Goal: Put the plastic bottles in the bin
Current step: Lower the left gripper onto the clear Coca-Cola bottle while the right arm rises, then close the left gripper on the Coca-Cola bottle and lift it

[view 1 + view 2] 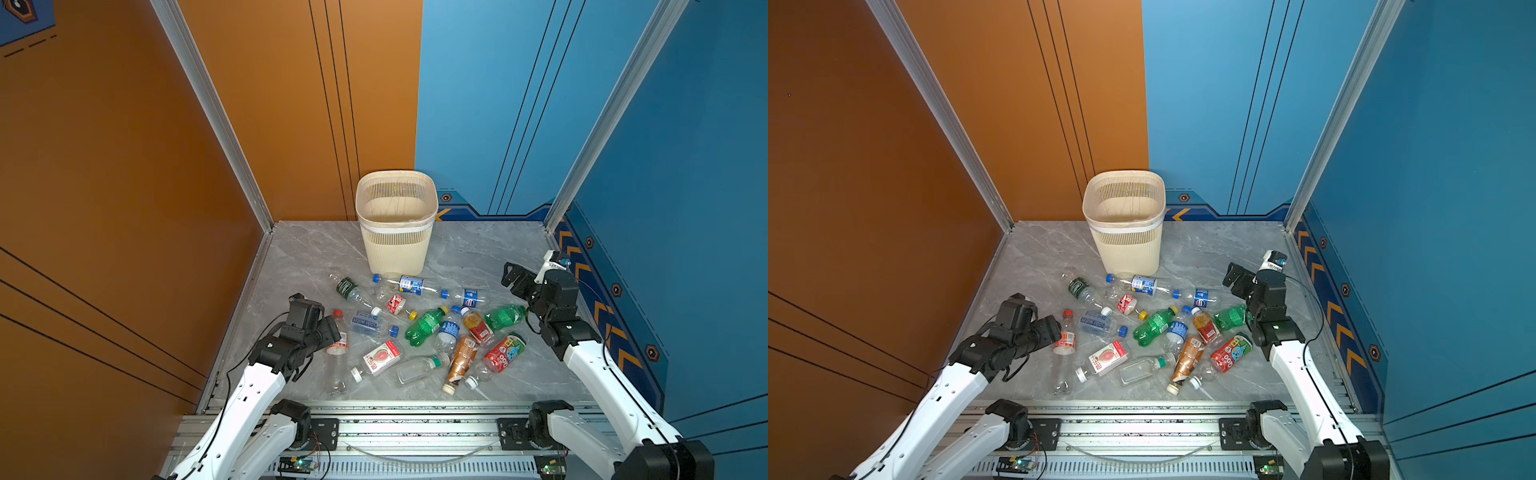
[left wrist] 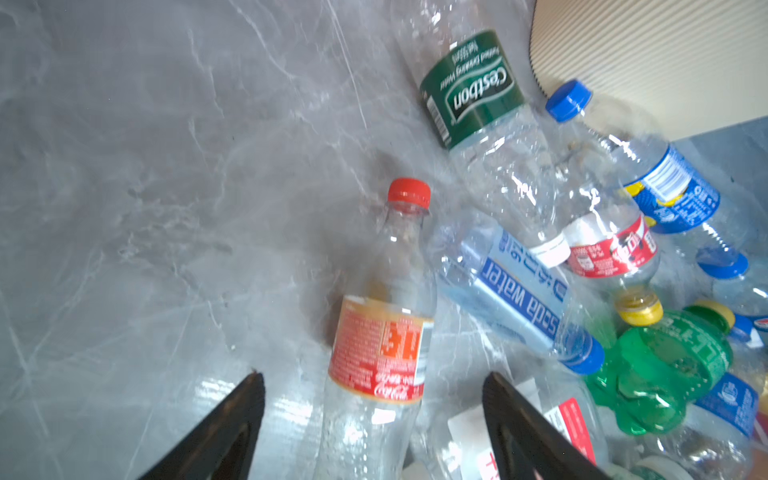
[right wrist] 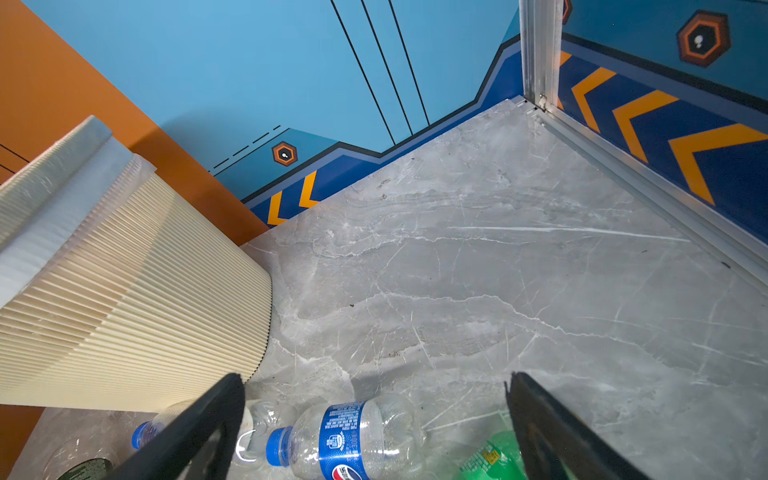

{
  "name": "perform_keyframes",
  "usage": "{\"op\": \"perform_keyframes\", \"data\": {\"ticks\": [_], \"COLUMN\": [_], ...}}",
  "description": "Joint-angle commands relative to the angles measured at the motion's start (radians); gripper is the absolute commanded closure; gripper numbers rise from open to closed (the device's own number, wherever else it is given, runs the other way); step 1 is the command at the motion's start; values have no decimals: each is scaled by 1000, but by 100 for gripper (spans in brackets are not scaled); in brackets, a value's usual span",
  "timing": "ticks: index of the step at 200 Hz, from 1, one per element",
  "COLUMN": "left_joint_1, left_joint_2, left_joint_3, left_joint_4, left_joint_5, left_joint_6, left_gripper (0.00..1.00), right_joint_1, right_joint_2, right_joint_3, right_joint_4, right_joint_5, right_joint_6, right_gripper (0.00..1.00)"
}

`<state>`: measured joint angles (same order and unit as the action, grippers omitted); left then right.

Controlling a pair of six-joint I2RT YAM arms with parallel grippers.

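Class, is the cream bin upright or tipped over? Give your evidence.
Upright. In both top views the bin stands on its narrow base on the grey tabletop, open rim facing up.

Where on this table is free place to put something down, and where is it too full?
Bare marble lies left of the bin, toward the orange wall, and right of the bin up to the blue wall. The near-right corner is also bare. Crowded: the middle, in front of the bin, where the bottles lie touching and overlapping.
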<state>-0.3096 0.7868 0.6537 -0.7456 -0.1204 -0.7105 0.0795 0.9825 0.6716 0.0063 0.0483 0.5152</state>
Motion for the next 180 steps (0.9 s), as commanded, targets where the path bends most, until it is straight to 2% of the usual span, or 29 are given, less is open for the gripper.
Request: {"op": "perform_keyframes", "data": {"ticks": [1, 58, 94, 180], "left_joint_1": [-53, -151, -156, -155], "left_joint_2": [-6, 67, 143, 264], "left_joint_3": [-41, -55, -78, -132], "left_joint_4": [-101, -84, -26, 52], "left_joint_5": [-12, 3, 60, 55], "left_joint_6": [-105, -121, -115, -116], "left_gripper": [18, 15, 15, 16], "right_joint_1": [2, 2, 2, 0], "right_joint_2": [19, 49, 43, 27], "right_joint_3": [-1, 1, -6, -18], "right_joint_4": [-19, -9, -11, -18], "right_joint_5": [12, -7, -10, 5], "right_joint_6": [22, 40, 49, 57], "right_gripper": [1, 1, 0, 1]}}
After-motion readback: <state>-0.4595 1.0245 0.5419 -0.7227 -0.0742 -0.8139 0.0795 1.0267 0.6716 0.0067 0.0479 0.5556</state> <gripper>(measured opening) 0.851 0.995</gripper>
